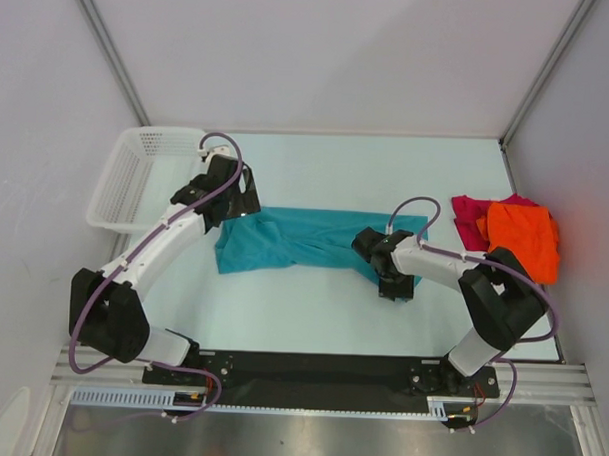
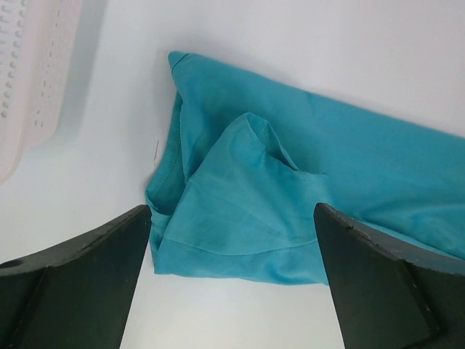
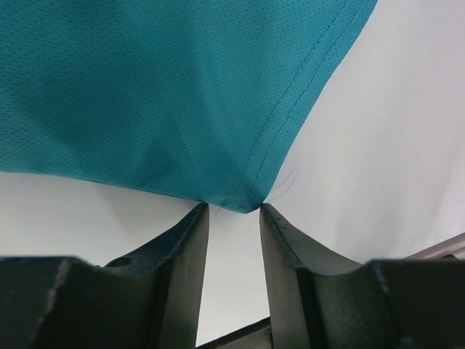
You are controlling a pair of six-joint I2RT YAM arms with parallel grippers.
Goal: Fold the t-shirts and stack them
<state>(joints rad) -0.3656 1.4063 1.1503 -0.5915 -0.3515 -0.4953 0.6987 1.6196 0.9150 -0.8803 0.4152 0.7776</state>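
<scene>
My left pincer (image 2: 231,214) is wide open over the teal shirt (image 2: 349,160). My right pincer (image 3: 234,209) is open just a little, shirt corner at its tips, 12 o'clock.

Robot lab test cell, not a home or shop.

The left arm (image 1: 164,238) and right arm (image 1: 453,263) are bolted to a slotted aluminium rail (image 1: 569,379) at 6 o'clock of a pale table (image 1: 311,318). Plain white panels (image 1: 330,59) held in metal framing posts (image 1: 109,51) box it in from 9 through 12 to 3 o'clock. The only household things are a teal t-shirt (image 1: 284,242) at centre, a white mesh basket (image 1: 113,203) at 10 o'clock and a pile of magenta and orange clothes at 3 o'clock.
</scene>
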